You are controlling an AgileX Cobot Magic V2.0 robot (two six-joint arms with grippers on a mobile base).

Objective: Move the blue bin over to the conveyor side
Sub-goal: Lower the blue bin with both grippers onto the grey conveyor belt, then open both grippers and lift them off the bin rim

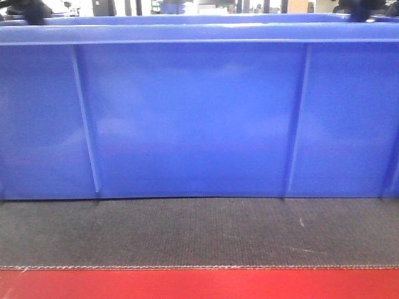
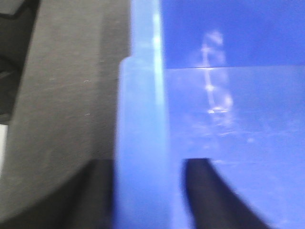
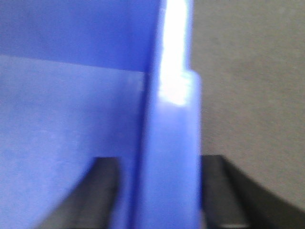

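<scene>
The blue bin (image 1: 193, 118) fills the front view, its ribbed wall standing on the dark woven conveyor (image 1: 199, 233) just behind the red frame edge (image 1: 199, 283). My left gripper (image 1: 28, 9) and right gripper (image 1: 358, 7) show as dark shapes on the rim's top corners. In the left wrist view the left gripper (image 2: 147, 162) straddles the bin's rim (image 2: 143, 95), one finger outside over the belt (image 2: 66, 95), one inside. The right gripper (image 3: 159, 160) holds the opposite rim (image 3: 171, 119) the same way, with belt (image 3: 248, 71) beyond. Both are narrowed onto the rim. Both wrist views are blurred.
Past the bin's far rim I see a bright, blurry room with another blue shape (image 1: 171, 6). In the left wrist view the belt ends at a dark drop (image 2: 9, 47) on the far left. A strip of belt lies between the bin and the red edge.
</scene>
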